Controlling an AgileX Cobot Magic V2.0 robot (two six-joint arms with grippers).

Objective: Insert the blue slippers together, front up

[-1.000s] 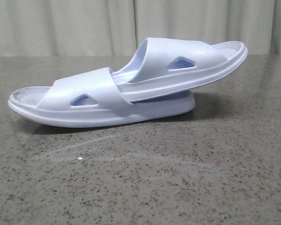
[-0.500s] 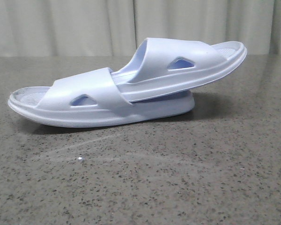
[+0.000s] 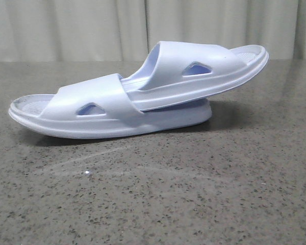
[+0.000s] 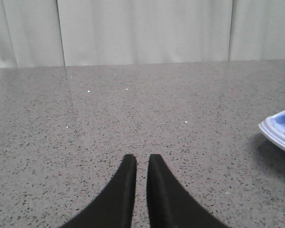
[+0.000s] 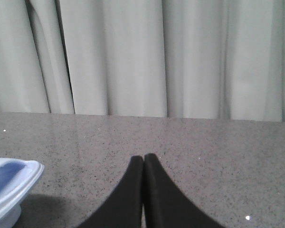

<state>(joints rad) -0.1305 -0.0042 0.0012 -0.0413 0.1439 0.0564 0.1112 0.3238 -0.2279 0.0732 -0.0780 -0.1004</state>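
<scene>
Two pale blue slippers lie nested on the dark speckled table in the front view. The lower slipper (image 3: 92,109) lies flat with its open end to the left. The upper slipper (image 3: 204,71) is tucked under the lower one's strap and tilts up to the right. Neither gripper shows in the front view. My left gripper (image 4: 142,159) is all but shut, with a thin gap and nothing in it; a slipper end (image 4: 280,130) lies off to its side. My right gripper (image 5: 143,158) is shut and empty, with a slipper end (image 5: 12,187) to its side.
The speckled grey table (image 3: 153,194) runs back to a pale curtain (image 3: 92,25). Both grippers hover low over bare tabletop on either side of the slippers.
</scene>
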